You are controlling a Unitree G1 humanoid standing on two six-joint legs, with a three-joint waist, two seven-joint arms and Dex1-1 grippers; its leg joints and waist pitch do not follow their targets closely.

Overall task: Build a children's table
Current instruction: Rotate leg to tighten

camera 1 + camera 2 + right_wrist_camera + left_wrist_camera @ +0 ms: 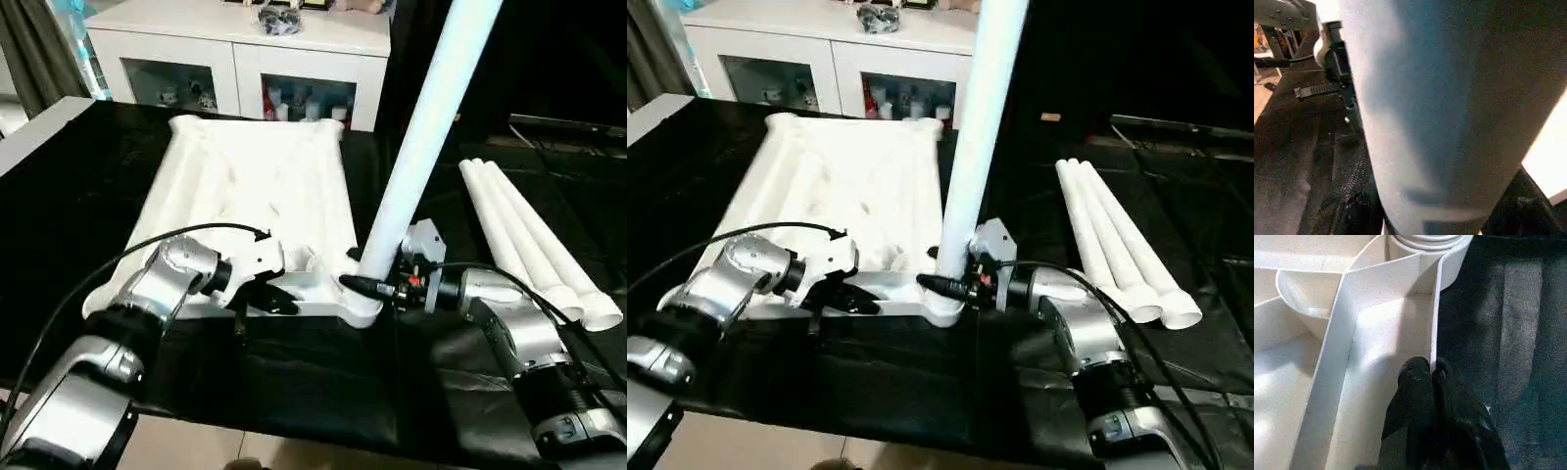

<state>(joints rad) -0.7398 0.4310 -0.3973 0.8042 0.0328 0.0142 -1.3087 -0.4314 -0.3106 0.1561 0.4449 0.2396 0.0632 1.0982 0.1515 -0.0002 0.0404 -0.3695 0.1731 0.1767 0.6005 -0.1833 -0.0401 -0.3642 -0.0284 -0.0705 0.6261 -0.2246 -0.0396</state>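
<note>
Left gripper [1432, 374] pinched shut on the near rim of the upside-down tabletop [265, 186], right gripper [377, 284] clamped around the leg [416, 147] standing in its near corner socket, three spare legs [534, 240] lying beside the tabletop, white cabinet [245, 54] beyond.

Head stereo pair looks forward and down over both forearms at the black counter [59, 186]; same scene, slight sideways offset. Left wrist cam sits close along its end effector [1431, 374], facing the tabletop [1376, 342] ribs and rim. Right wrist cam is tight against the leg [1449, 98], also visible in head views.
</note>
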